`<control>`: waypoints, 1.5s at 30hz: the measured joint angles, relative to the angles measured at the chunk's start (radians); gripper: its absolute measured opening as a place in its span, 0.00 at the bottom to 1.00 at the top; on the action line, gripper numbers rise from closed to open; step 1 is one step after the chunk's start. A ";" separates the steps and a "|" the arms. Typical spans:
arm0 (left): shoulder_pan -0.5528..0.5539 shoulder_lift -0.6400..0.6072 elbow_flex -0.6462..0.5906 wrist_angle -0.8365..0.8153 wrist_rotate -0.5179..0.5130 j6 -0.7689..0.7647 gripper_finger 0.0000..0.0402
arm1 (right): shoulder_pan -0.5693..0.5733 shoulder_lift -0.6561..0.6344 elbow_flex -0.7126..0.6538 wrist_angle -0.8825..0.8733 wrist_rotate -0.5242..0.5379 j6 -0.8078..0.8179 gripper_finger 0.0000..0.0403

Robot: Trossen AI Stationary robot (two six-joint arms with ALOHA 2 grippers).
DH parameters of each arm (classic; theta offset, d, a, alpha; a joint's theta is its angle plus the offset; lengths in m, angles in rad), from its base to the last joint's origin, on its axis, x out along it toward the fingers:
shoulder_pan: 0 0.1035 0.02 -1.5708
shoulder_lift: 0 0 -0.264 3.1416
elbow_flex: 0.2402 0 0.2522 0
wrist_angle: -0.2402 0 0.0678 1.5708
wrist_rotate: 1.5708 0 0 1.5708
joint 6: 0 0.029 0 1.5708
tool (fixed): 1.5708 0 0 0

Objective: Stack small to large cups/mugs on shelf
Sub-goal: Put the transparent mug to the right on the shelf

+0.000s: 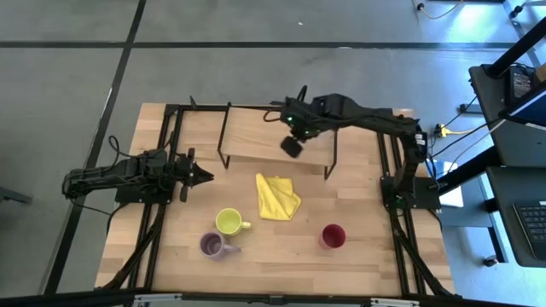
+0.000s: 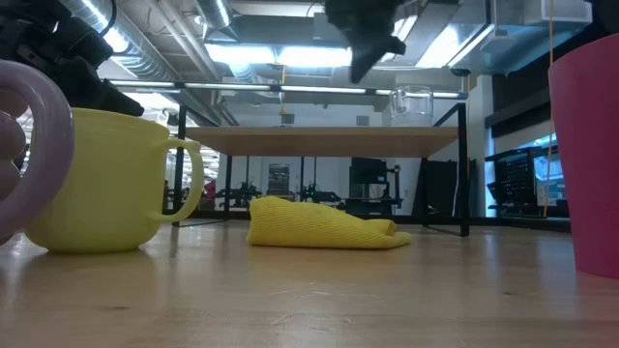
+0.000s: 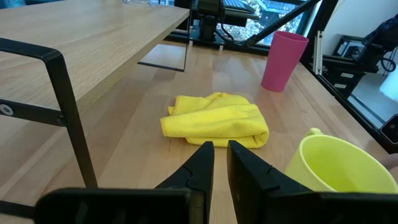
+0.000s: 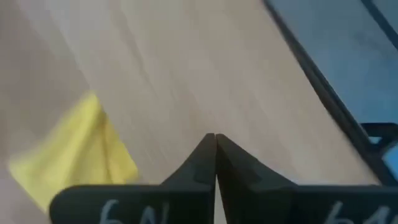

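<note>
Arms frame the scene from above. On the left, the left gripper lies low over the table, pointing toward the middle; its own camera shows its fingers nearly together with a thin gap and nothing between them. Ahead of it rests the folded yellow cloth, near the table's centre, just in front of the shelf.

Toward the front edge stands the purple mug, and just behind it to the right the yellow-green mug, close together; whether they touch cannot be made out. In the level view the purple mug is cut off at the left edge, only its handle and part of its side showing, and it overlaps the yellow-green mug behind.

The shelf spans the back of the table on thin black legs. The clear glass stands on its top toward the right; it is plain only in the level view, since from above the right arm hides that spot.

The right gripper hovers above the shelf's right half, its fingers pressed together and empty. Its camera picture is smeared, showing wood, a corner of the cloth, and the dark table edge with the floor beyond.

Farther right, near the front, stands the magenta-red tumbler, well apart from the mugs; the level view cuts it off at the right edge.
</note>
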 joint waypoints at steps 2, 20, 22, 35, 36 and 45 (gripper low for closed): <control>0.000 0.000 0.000 0.000 0.000 0.000 0.10 | 0.009 0.015 0.000 0.033 0.018 0.067 0.03; 0.000 0.000 0.000 0.000 0.000 0.000 0.10 | 0.128 0.116 -0.001 -0.244 0.243 0.235 0.01; 0.000 0.000 0.000 0.000 0.000 0.000 0.10 | 0.139 0.116 -0.001 -0.284 0.277 0.256 0.01; 0.000 0.000 0.000 0.000 0.000 0.000 0.10 | 0.156 0.111 -0.001 -0.282 0.269 0.262 0.01; 0.000 0.000 0.000 0.000 0.000 0.000 0.10 | 0.156 0.111 -0.001 -0.282 0.274 0.259 0.01; 0.000 0.000 0.000 0.000 0.000 0.000 0.10 | 0.123 0.111 -0.001 -0.282 0.144 0.171 0.01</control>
